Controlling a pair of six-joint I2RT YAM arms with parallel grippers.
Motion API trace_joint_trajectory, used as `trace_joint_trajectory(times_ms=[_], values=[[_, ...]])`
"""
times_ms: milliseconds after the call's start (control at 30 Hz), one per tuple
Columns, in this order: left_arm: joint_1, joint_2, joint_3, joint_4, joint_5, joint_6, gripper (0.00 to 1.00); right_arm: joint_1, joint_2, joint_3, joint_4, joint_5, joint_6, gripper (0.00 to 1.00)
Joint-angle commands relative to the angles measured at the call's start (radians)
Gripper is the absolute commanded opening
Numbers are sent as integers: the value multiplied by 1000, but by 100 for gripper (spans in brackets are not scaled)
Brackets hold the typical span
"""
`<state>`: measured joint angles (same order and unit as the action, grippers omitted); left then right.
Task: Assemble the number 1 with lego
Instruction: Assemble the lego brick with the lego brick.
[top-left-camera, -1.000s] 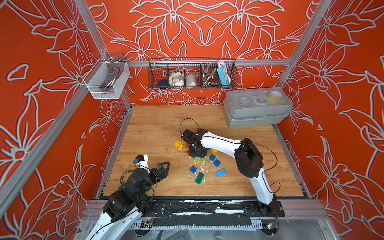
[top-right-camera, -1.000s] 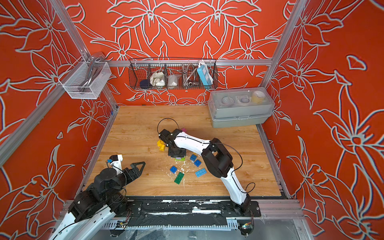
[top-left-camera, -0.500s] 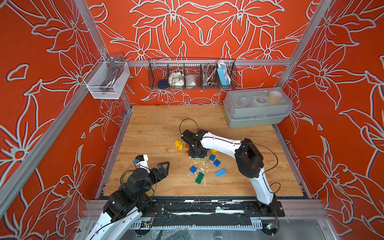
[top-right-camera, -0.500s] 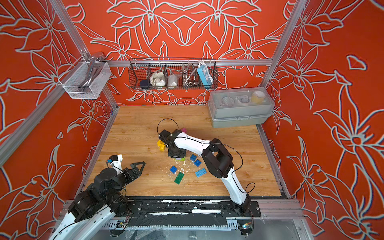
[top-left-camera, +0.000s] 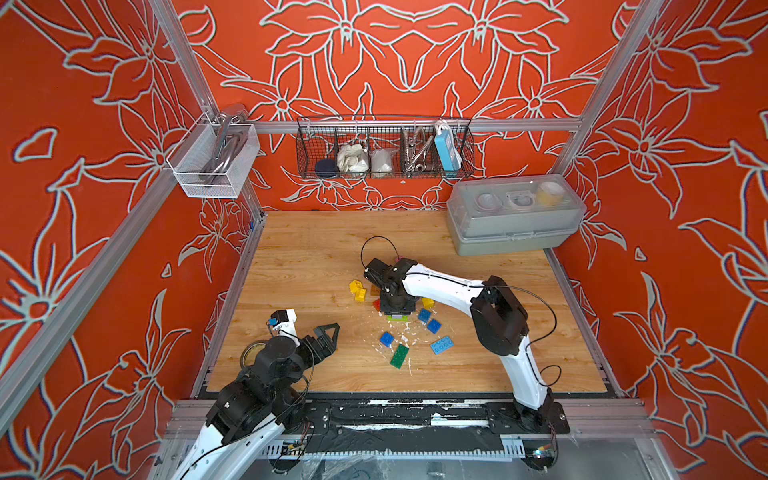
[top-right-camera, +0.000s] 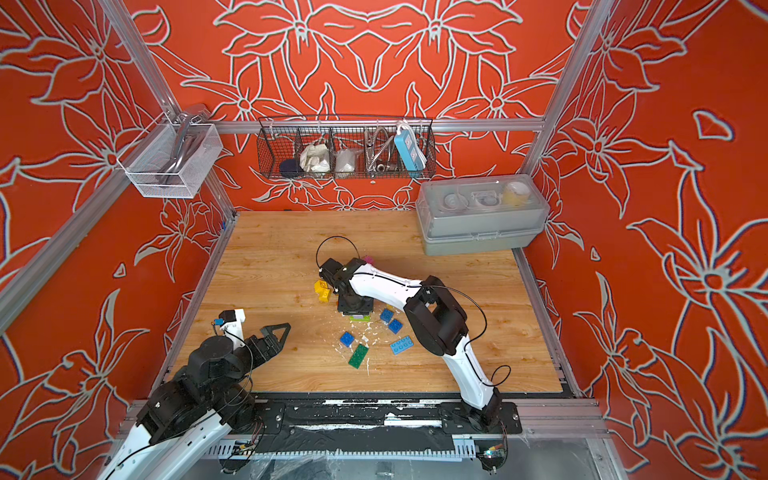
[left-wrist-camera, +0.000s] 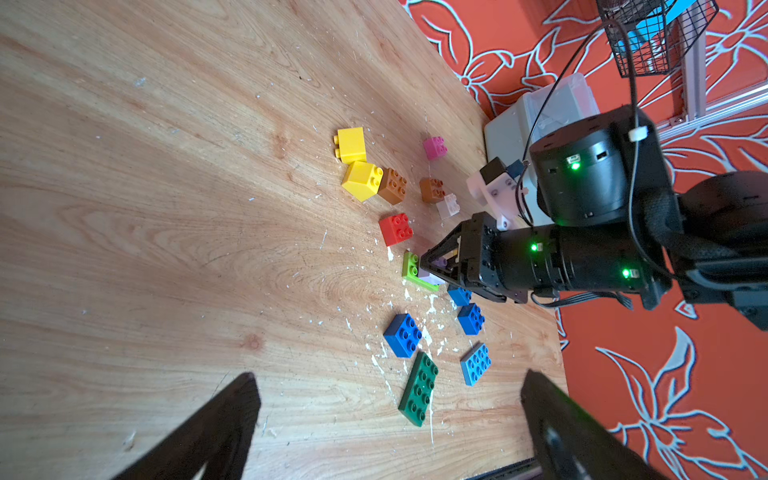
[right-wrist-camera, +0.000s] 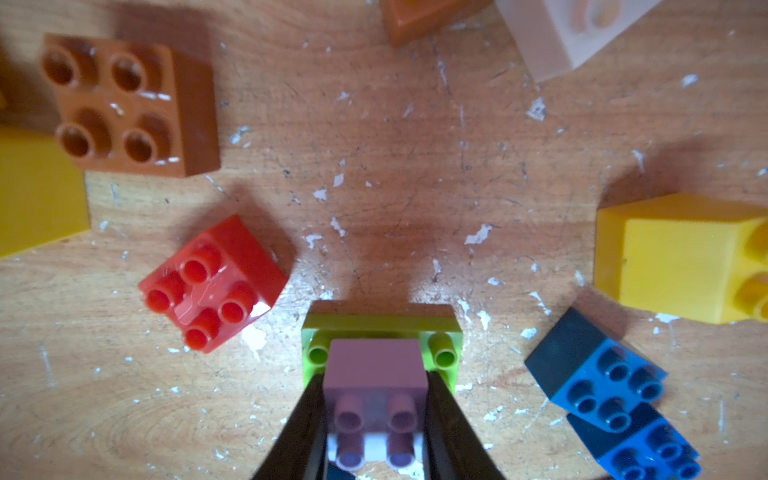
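surface: wooden table (top-left-camera: 311, 257) | on it: scattered lego bricks (top-left-camera: 387, 339), grey box (top-left-camera: 511, 232), tape roll (top-left-camera: 244, 356)

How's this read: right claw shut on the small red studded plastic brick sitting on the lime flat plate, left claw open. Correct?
No. The right claw is shut on the small lilac studded plastic brick, not a red one; the red studded brick lies loose beside the lime flat plate, as the right wrist view shows. The left claw is open.
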<state>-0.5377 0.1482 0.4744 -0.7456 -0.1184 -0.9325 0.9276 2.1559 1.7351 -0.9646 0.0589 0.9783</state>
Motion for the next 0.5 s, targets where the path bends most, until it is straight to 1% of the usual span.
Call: trace_joint_trajectory(times_ms=[0, 200, 467], values=[[4, 1, -13, 20, -12, 1, 98, -6, -4, -41, -25, 46, -7, 14], [4, 0, -13, 20, -10, 1, 98, -10, -9, -62, -11, 50, -6, 14], [4, -4, -13, 17, -13, 0, 98, -22, 29, -27, -17, 56, -33, 15]])
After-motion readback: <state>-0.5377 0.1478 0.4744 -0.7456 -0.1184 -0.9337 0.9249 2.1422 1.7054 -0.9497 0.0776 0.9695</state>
